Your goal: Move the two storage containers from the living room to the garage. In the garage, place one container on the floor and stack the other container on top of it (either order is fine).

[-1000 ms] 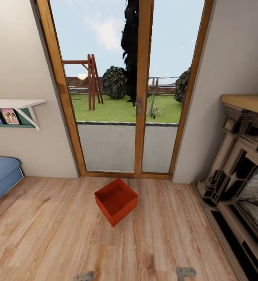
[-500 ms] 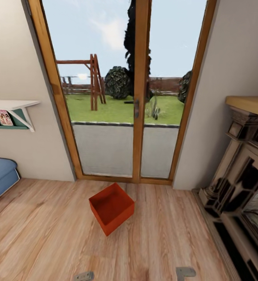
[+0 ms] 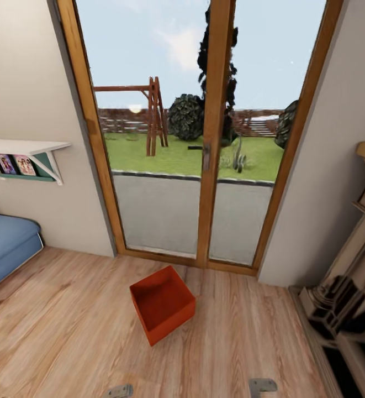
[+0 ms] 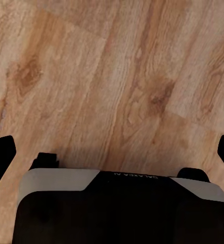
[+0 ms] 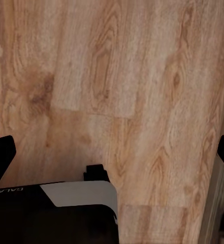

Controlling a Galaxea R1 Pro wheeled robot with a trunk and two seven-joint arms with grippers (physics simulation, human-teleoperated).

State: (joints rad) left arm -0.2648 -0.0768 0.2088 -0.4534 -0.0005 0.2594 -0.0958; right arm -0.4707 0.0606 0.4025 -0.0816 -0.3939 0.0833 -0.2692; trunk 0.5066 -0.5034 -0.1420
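Work on this job has hardly begun, we think. We are in the living room, on its light wood floor, looking at one red-orange storage container. It sits open and empty on the planks, just in front of the wood-framed glass doors, turned so one corner points at us. A blue sofa is off to one side, with a small shelf on the wall above it, and a dark fireplace is on the other side. We see one container in these pictures, so we cannot say where its twin is. Our left pincer hangs over bare planks with its fingers spread wide and nothing between them. Our right pincer does the same, wide apart over bare wood. Nothing is picked up yet. We judge that almost everything is left: get close to the bin, grab it, carry it to the garage, bring the other one, and stack them.
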